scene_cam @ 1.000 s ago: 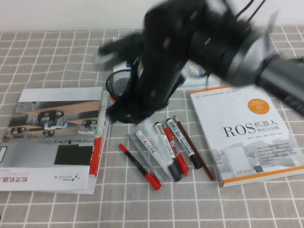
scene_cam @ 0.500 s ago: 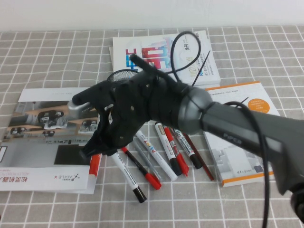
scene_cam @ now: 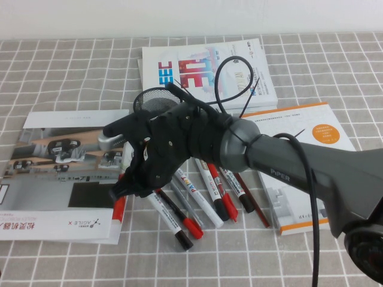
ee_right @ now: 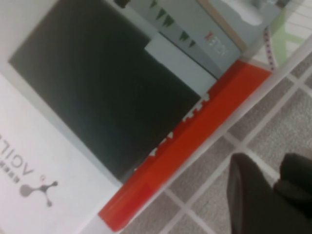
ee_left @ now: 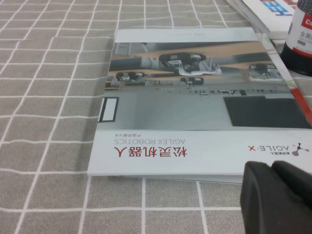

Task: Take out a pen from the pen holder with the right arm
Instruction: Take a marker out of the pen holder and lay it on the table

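- clenching a white pen [scene_cam: 164, 218], the right claw [scene_cam: 121, 192] is hovering over the brochure's [scene_cam: 60, 179] right edge, near the table's [scene_cam: 60, 263] middle.
- the mesh pen holder [scene_cam: 149, 98] is standing behind it.
- the left claw [ee_left: 273, 195] is hanging pinched together by the brochure's near edge.

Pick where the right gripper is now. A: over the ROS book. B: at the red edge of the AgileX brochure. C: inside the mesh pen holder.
B: the right gripper hangs at the AgileX brochure's red edge, beside the pens, away from the pen holder; the left gripper hovers short of that brochure's near edge.
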